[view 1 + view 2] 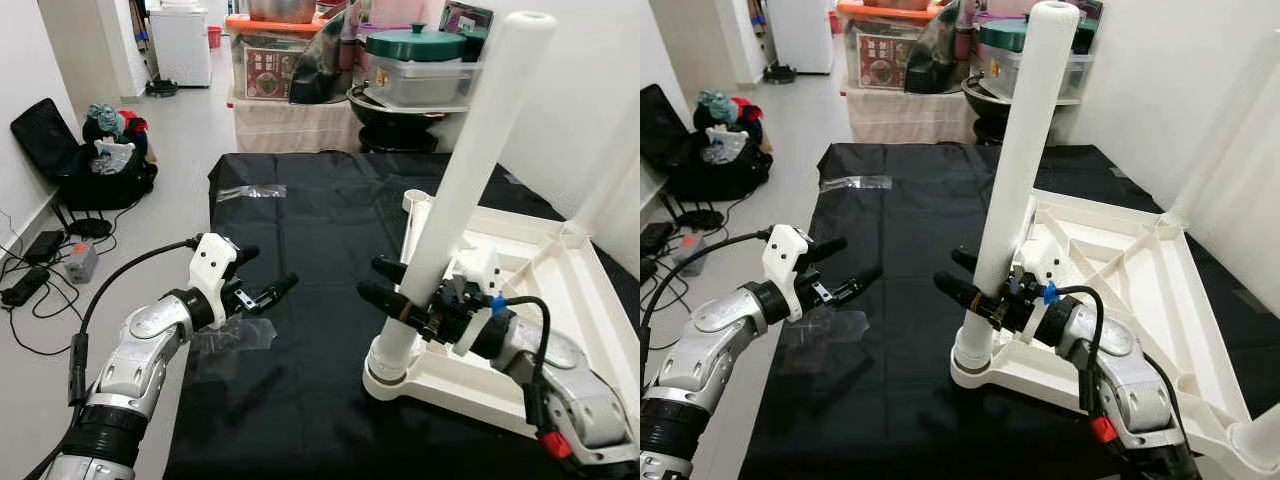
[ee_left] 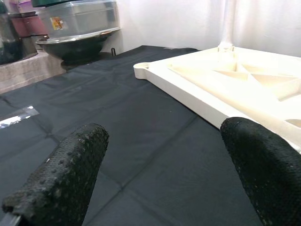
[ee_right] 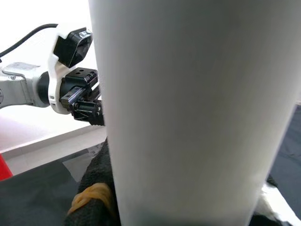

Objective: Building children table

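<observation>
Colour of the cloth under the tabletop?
Black; the cloth shows best in the left eye view, under the white tabletop.

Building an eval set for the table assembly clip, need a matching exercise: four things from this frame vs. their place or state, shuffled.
Column 1:
1. white table leg
2. right gripper
3. left gripper
4. upturned white tabletop

Column 2:
A. open, holding nothing, above the black cloth
B. lying underside up on the cloth
C. standing tilted in the tabletop's near corner socket
D. fingers either side of the leg, low down

Pairs: 1-C, 2-D, 3-A, 4-B
</observation>
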Controlling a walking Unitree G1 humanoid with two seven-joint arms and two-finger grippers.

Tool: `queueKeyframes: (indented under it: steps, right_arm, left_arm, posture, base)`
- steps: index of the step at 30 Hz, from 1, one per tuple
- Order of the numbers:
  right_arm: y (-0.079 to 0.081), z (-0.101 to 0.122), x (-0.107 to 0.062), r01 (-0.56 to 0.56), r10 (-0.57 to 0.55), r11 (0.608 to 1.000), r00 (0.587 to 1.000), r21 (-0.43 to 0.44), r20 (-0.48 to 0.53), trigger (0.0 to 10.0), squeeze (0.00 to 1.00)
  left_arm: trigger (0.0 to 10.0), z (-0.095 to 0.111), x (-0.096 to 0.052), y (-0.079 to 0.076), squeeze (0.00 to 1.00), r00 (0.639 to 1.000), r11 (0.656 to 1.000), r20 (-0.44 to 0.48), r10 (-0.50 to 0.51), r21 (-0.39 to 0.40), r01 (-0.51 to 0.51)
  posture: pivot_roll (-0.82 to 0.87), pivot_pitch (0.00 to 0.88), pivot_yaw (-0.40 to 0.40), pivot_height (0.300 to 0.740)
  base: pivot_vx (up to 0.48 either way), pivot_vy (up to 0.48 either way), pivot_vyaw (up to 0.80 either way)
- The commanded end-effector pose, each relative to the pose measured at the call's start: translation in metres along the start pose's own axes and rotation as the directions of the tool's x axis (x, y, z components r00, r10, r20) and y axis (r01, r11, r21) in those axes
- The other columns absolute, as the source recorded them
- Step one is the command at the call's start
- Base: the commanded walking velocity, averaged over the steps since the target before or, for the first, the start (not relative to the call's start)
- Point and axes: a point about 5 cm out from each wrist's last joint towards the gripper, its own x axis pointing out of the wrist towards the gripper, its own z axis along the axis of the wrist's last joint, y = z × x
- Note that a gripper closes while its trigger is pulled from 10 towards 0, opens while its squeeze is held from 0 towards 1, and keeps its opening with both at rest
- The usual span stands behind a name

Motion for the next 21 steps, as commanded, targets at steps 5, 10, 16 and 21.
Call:
queueKeyframes:
  steps: [5,10,16,21]
  right_arm:
    - [0.009,-0.016,-0.005,-0.078,0.082,0.995,0.994,0.055,-0.069,0.0,0.0]
    - [0.009,-0.016,-0.01,-0.128,0.132,0.991,0.987,0.05,-0.095,0.0,0.0]
    - [0.008,-0.018,-0.012,-0.149,0.156,0.986,0.981,0.069,-0.114,0.0,0.0]
    - [0.007,-0.02,-0.009,-0.151,0.16,0.985,0.981,0.088,-0.108,0.0,0.0]
  left_arm:
    - [10.0,-0.002,-0.001,0.001,0.0,1.0,1.0,-0.013,-0.001,-0.013,0.001]
    - [10.0,-0.002,0.0,0.0,0.0,1.0,1.0,-0.013,-0.007,-0.017,0.007]
    - [10.0,-0.002,-0.001,0.0,0.0,1.0,1.0,-0.016,-0.014,-0.02,0.014]
    - [10.0,-0.002,-0.002,0.0,0.0,1.0,1.0,-0.018,-0.018,-0.02,0.018]
  posture:
    - [0.05,0.0,-0.047,0.74]
    - [0.05,0.0,-0.047,0.74]
    - [0.06,0.0,-0.048,0.74]
    - [0.06,0.0,-0.048,0.74]
  base:
    - [0.0,0.0,0.0]
    - [0.0,0.0,0.0]
    - [0.0,0.0,0.0]
    - [0.0,0.0,0.0]
